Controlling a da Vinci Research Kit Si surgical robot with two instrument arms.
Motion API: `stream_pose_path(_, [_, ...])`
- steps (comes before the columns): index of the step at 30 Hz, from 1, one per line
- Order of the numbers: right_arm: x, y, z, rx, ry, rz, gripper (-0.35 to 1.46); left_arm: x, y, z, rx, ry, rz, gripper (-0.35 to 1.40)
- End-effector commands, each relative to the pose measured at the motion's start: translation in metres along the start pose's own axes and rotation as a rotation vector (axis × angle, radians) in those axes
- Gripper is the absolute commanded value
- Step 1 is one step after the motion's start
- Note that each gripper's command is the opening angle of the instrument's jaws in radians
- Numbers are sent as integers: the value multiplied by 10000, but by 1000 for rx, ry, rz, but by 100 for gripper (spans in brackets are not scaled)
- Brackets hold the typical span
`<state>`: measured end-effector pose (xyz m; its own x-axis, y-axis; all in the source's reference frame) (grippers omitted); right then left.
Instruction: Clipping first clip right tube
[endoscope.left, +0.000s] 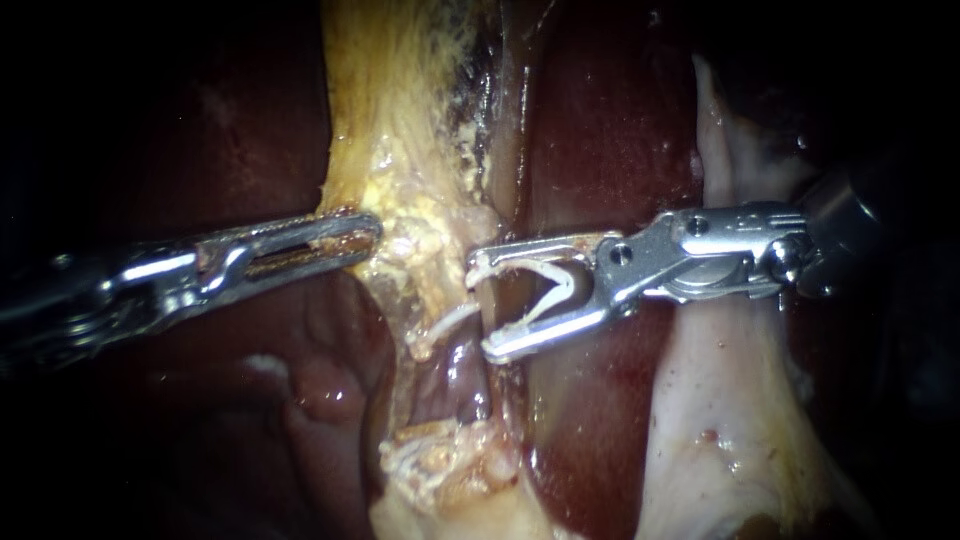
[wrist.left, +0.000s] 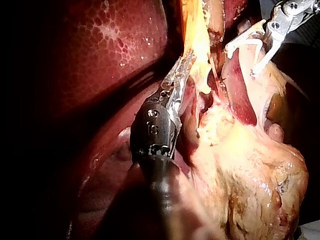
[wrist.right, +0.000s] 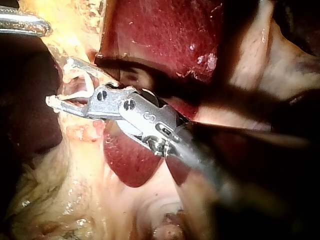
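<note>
The left instrument (endoscope.left: 372, 232) reaches in from the left, its 2 jaws drawn together. Their tips are clamped on the edge of the yellow fatty tissue (endoscope.left: 400, 120), which runs away toward the far side as a taut band. The left wrist view shows the same: the closed jaws (wrist.left: 182, 65) pinch that yellow band just beside the frayed, crumbly patch below it.

From the right comes the right instrument (endoscope.left: 482, 308). Its 2 jaws stand wide apart and hold an open white clip (endoscope.left: 565, 285) between them, 1 arm of the clip lying along each jaw and the bend sitting deep at the hinge. The right tube (endoscope.left: 488, 300), a thin tan strand running from far to near, crosses behind those jaws right at their tips, not yet between the clip's arms. I can't tell whether the clip arms touch the tube yet.

Just left of that tube lies a second, paler strand, and near the bottom both disappear into a lump of ragged yellow tissue. Dark red liver (endoscope.left: 600, 130) lies behind the clip-carrying jaws. To its right, a broad sheet of pale tissue (endoscope.left: 720, 420) runs under the instrument's wrist.

In the right wrist view the spread jaws (wrist.right: 57, 82) face pinkish tissue, with the other instrument (wrist.right: 25, 22) well apart beyond them.
</note>
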<state>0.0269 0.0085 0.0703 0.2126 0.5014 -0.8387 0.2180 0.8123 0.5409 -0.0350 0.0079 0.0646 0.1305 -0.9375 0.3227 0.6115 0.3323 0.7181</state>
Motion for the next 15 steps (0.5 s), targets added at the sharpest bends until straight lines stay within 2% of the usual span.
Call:
stream_pose_path(1, [0, 0, -1, 1, 0, 0, 51, 0, -1, -1, 1, 0, 0, -35])
stream_pose_path(5, [-3, -3, -1, 5, -1, -3, 51, -5, -3, -9, 4, 3, -3, -35])
stream_pose_path(8, [-14, -6, 2, 25, 0, 7, 51, -18, -5, -26, 4, 11, -8, -35])
stream_pose_path(15, [-56, -4, 15, 56, -42, 64, 51, -50, -17, -75, 3, -42, -26, -35])
